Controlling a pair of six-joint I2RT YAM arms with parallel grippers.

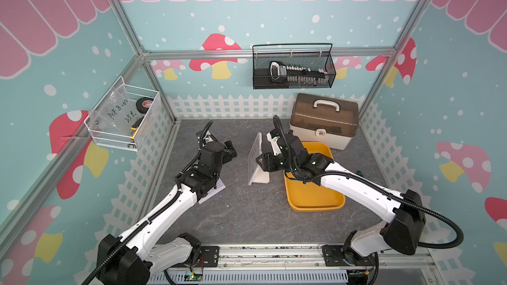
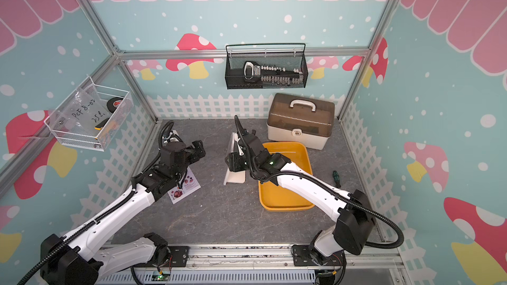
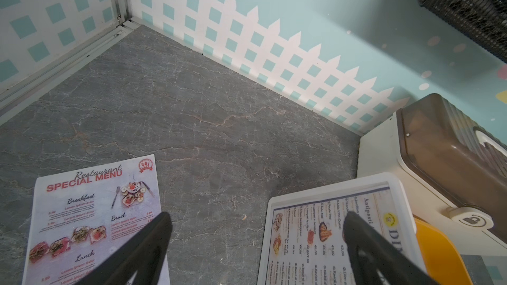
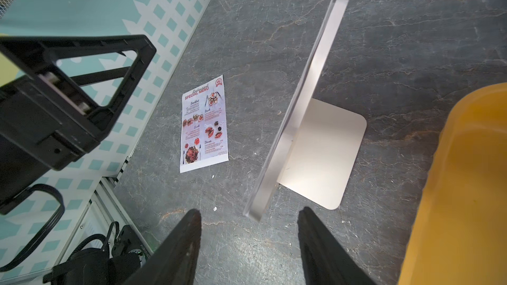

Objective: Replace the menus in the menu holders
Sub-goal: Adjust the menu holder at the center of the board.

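Here, the menu holder (image 1: 255, 160) stands upright on the counter (image 1: 247, 215), its top edge running front-to-back. Its Dim Sum menu (image 3: 329, 231) faces the left gripper (image 3: 256, 219), jaws apart. The Special Menu (image 4: 204, 124) lies flat, heading rearward. The jaws of the right gripper (image 4: 249, 213) are apart short of the holder's edge.

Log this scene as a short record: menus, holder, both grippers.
menu holder: upright on its foot, beside yellow tray, not touching
Dim Sum menu: inside the menu holder
Special Menu: flat on the table, loose, by the left arm
left gripper: jaws open, empty
right gripper: jaws open, near the menu holder, gripping nothing
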